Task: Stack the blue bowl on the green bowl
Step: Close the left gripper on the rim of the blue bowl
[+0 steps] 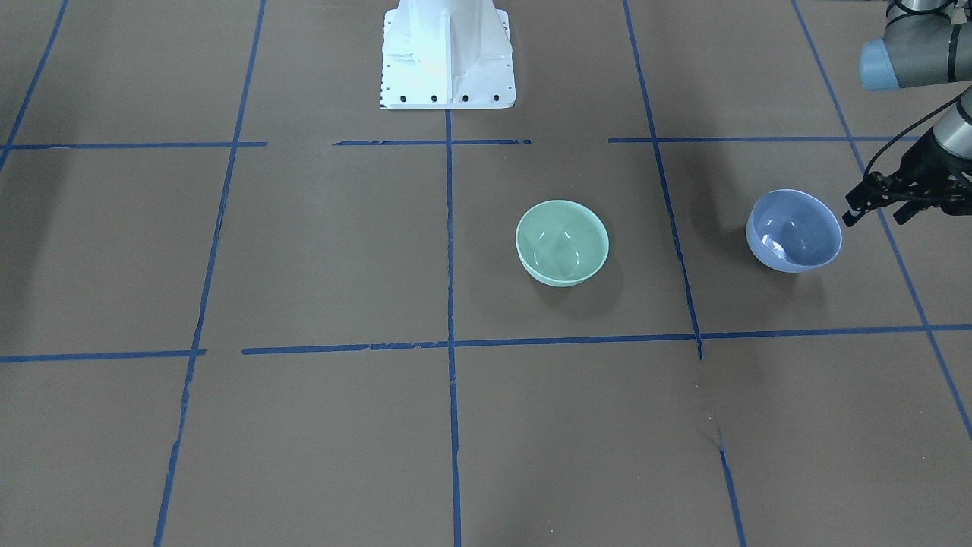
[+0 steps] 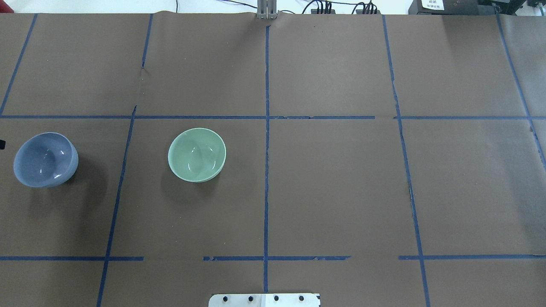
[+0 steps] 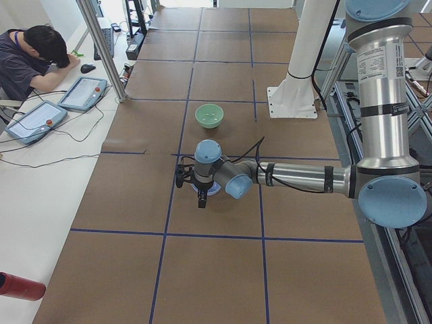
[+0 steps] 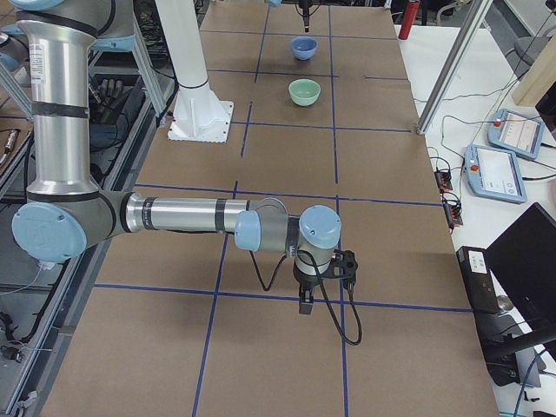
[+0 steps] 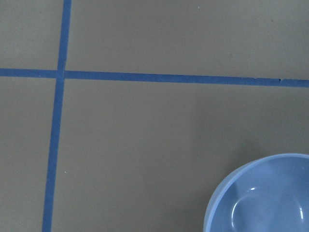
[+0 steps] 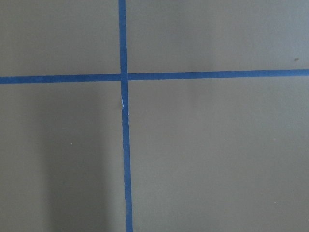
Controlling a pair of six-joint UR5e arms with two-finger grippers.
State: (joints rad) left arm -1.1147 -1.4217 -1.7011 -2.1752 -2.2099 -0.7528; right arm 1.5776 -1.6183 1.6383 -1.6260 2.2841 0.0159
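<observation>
The blue bowl (image 1: 793,232) stands upright on the brown table, far over on my left side (image 2: 45,160); its rim shows in the corner of the left wrist view (image 5: 265,198). The green bowl (image 1: 562,241) stands upright about two bowl widths away, nearer the middle (image 2: 196,154). My left gripper (image 1: 877,215) is open and empty, just beside the blue bowl's outer rim, apart from it. My right gripper (image 4: 304,304) hangs low over bare table far from both bowls; it is open.
The robot's white base (image 1: 448,53) stands at the table's edge, behind the bowls. Blue tape lines (image 2: 266,128) grid the brown table. An operator (image 3: 34,57) sits at a side desk with tablets (image 3: 81,91). A metal post (image 3: 101,47) stands at the table's edge.
</observation>
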